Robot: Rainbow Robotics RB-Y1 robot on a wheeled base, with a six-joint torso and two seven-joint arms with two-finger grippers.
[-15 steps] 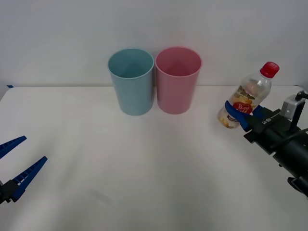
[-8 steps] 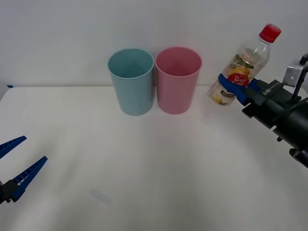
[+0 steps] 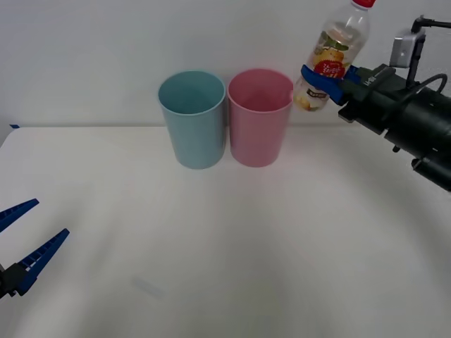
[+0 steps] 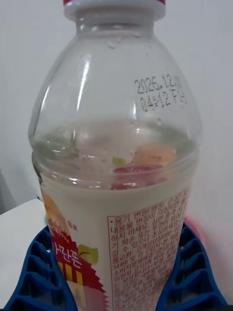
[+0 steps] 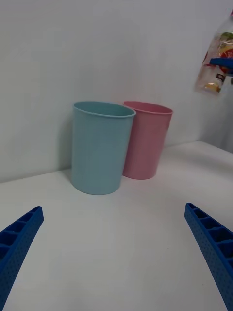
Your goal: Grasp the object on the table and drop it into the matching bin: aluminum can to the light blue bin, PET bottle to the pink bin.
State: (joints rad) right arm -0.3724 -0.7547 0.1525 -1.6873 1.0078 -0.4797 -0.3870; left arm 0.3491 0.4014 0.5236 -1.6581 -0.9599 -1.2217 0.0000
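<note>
PET bottle (image 3: 331, 55) higher — nearer pink bin (image 3: 259, 116)

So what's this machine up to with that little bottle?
The robot is sorting rubbish. Its right gripper holds a small plastic bottle in the air, tilted, just to the right of the pink bin, not yet over its opening. The light blue bin stands beside it. The left gripper waits open near the table's edge.

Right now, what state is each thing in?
Bottle: capped, tilted, held in the air just right of the pink bin's rim.
Pink bin: upright, looks empty.
Blue bin: upright, looks empty.
Right gripper: shut on the bottle.
Left gripper: open, idle.
</note>
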